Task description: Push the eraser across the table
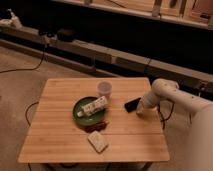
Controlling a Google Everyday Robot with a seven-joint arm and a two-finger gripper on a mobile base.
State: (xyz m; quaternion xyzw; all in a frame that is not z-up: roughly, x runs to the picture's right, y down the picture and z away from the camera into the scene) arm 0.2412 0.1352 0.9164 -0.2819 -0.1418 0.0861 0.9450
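Note:
The eraser (132,105) is a flat black slab lying on the light-wood slatted table (60,132), right of centre, angled with its right end farther back. My gripper (139,111) is at the end of the white arm (165,92) that reaches in from the right. It is low over the table, right at the eraser's right end. I cannot tell whether it touches the eraser.
A pale cup (104,89) stands left of the eraser. A green plate (81,116) carrying a white tube-like object (95,106) sits at mid-table, with a red item (96,126) at its front edge. A pale whitish block (98,141) lies near the front. Cables run across the floor around the table.

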